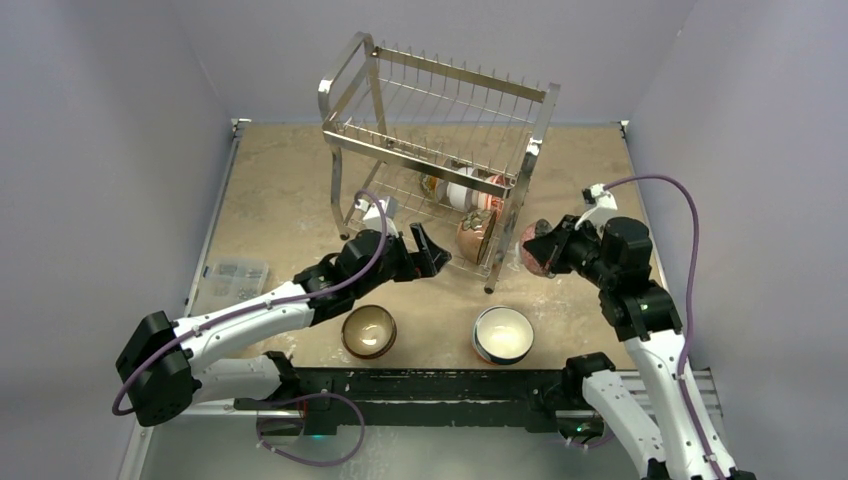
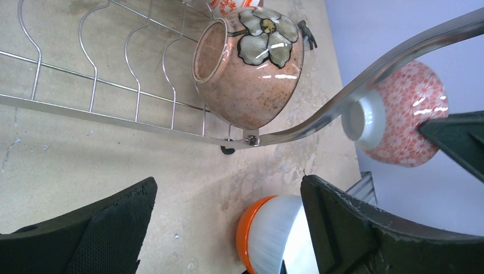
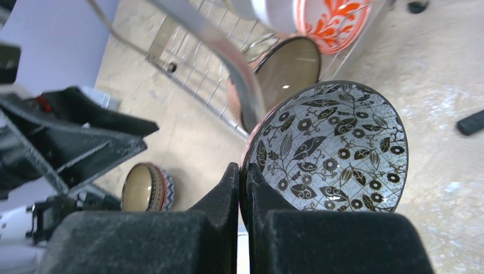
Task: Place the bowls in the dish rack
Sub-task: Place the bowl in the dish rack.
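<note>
Tall two-tier chrome wire dish rack [image 1: 432, 163] stands at 12 o'clk on the beige stone-look worktop [image 1: 280, 200]. Its lower tier holds a pink speckled ceramic bowl w/ grey flower [image 2: 245, 74], standing on edge in the wires. Just past it toward 12 is a white ceramic bowl w/ orange leaf print [image 3: 328, 17].

L tool [image 2: 228, 182] sits at 9 o'clk of the flower bowl, near the rack's lower rail. It's released: jaws wide, nothing btwn them.

R tool [image 3: 242, 177] is clenched on the rim of a round bowl, red-patterned outside, white w/ black leaves inside [image 3: 331, 142]. That bowl is off the worktop, tipped on its side, at 3 o'clk of the rack's near right leg. Can't tell if it touches the leg.

At 6 o'clk by the arm bases, on the worktop: a tan-inside round bowl w/ striped outside [image 1: 368, 331]. At its 3 o'clk, apart from it, is a white-inside orange-outside round bowl [image 1: 502, 334].
</note>
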`<state>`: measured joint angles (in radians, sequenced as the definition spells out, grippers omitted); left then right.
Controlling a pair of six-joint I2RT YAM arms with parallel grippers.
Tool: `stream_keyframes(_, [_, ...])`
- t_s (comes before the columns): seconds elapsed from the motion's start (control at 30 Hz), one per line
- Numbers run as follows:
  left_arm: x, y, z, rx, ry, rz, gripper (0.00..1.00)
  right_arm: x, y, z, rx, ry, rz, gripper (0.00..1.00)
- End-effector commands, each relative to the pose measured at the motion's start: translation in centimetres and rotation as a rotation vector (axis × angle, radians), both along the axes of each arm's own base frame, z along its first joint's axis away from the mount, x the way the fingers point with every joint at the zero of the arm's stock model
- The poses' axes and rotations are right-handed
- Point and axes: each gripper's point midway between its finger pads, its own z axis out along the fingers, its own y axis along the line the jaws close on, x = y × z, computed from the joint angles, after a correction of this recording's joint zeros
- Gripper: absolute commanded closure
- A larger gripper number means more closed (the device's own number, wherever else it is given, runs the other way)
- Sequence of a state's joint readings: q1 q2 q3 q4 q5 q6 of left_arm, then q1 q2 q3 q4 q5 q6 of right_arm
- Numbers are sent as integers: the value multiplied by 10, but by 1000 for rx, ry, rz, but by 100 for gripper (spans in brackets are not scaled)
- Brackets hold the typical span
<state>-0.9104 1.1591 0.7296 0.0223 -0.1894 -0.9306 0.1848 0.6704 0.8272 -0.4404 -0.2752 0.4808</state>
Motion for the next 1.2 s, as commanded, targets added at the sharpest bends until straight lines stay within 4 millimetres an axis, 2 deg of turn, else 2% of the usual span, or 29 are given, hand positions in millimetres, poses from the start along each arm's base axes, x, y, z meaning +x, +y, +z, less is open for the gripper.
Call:
stream_keyframes(0.0, [5, -12, 42, -146, -28, -4, 3, -25, 30, 28, 41, -90, 246, 100])
stream_keyframes(0.23, [4, -11, 49, -221, -12, 0, 2, -55, 51, 43, 92, -120, 463, 100])
stream_keyframes(0.43, [0, -15, 58, -284, -5, -23, 2, -75, 69, 45, 191, -126, 624, 100])
stream_keyframes(0.7, [-12, -23, 70, -401, 57, -68, 1, -89, 76, 51, 232, -162, 736, 100])
stream_keyframes(0.93, [-26, -40, 73, -477, 200, -135, 1, -85, 81, 42, 217, -187, 771, 100])
stream_keyframes(1.0, [-28, -42, 64, -454, 270, -123, 2, -79, 85, 40, 199, -202, 770, 100])
stream_keyframes(1.17, [-35, -44, 59, -448, 353, -125, 2, -67, 110, 32, 137, -197, 777, 100])
